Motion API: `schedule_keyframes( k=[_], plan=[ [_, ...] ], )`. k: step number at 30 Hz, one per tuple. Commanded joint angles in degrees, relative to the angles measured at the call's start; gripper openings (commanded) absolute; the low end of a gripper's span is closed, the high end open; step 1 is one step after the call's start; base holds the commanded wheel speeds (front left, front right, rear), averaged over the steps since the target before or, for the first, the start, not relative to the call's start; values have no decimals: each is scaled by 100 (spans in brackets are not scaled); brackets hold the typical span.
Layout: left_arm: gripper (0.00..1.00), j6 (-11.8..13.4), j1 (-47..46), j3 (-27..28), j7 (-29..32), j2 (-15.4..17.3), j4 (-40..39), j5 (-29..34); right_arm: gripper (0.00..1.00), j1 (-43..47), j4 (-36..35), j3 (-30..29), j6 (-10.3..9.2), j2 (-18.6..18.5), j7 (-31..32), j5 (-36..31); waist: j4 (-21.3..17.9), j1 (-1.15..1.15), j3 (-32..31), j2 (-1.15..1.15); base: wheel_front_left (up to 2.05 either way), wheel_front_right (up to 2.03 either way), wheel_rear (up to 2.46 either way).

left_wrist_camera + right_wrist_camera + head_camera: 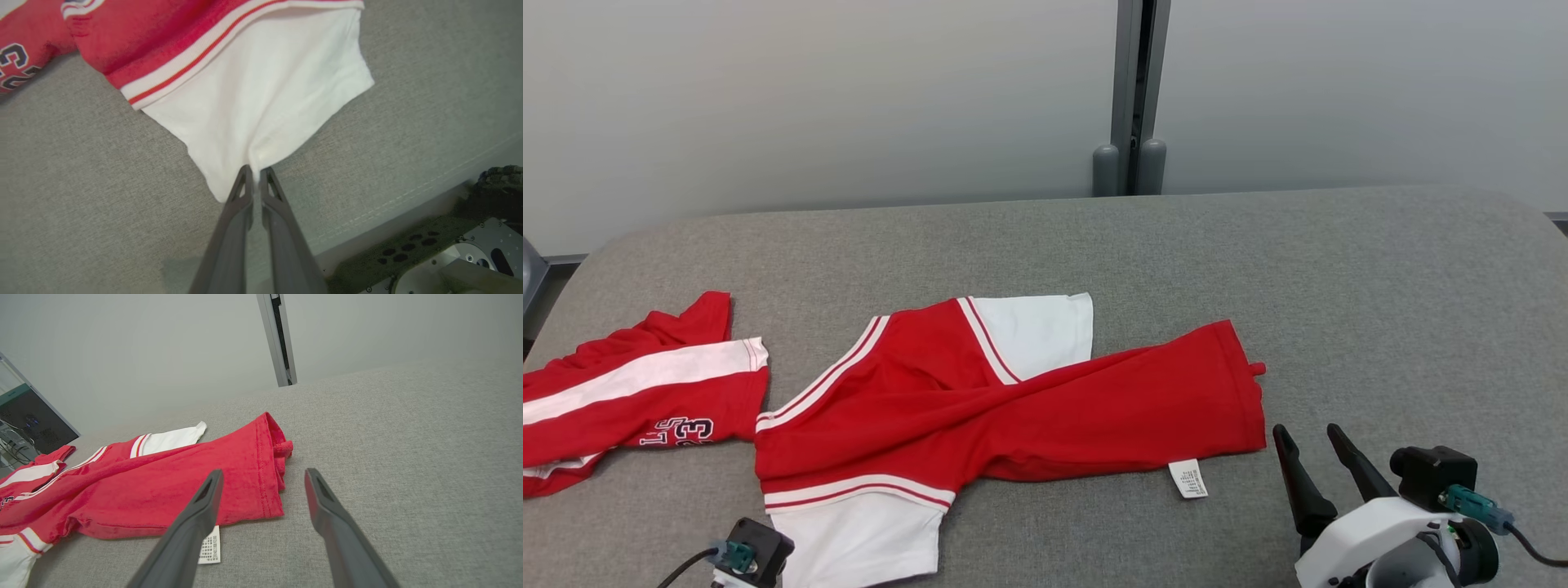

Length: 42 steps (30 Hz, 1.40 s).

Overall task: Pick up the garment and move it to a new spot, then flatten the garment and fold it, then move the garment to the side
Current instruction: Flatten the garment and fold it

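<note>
Two red-and-white garments lie on one grey desk [1339, 286]: a left garment [637, 392] and a middle garment [1013, 408]. One white label [1188, 478]. Two pincers: left pincer [256, 171], right pincer [1307, 431].

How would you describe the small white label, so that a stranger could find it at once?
On the grey table, a red and white garment lies across the middle. Follow its near edge to the red hem on the robot's right: the label sticks out there onto the table. Unlike the large plain white sleeves, it is a tiny rectangle with dark print.
</note>
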Motion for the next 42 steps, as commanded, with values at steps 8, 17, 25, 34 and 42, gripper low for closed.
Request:
schedule_keyframes(
  k=[8,17,25,34,42],
  plan=[
    [100,93,163,13,-135,-70,145,-99,100,63,-56,8,3,-35,128,-28,26,0,42,0,0,0,0],
    [100,526,305,590,-1194,-370,-108,-290,100,105,-108,-14,3,-34,91,-29,4,0,2,0,0,0,0],
    [100,865,305,1006,-2514,-728,-292,-189,100,58,-179,1,3,-36,-179,6,38,0,-45,0,0,0,0],
    [100,1066,85,1546,-4242,-1148,-355,-167,100,-47,-420,-24,3,-33,-704,-15,45,0,-79,0,0,0,0],
    [100,1024,166,1843,-4551,-1341,7,-31,100,-10,-757,-99,3,-33,-951,-214,48,0,-77,0,0,0,0]
  ],
)
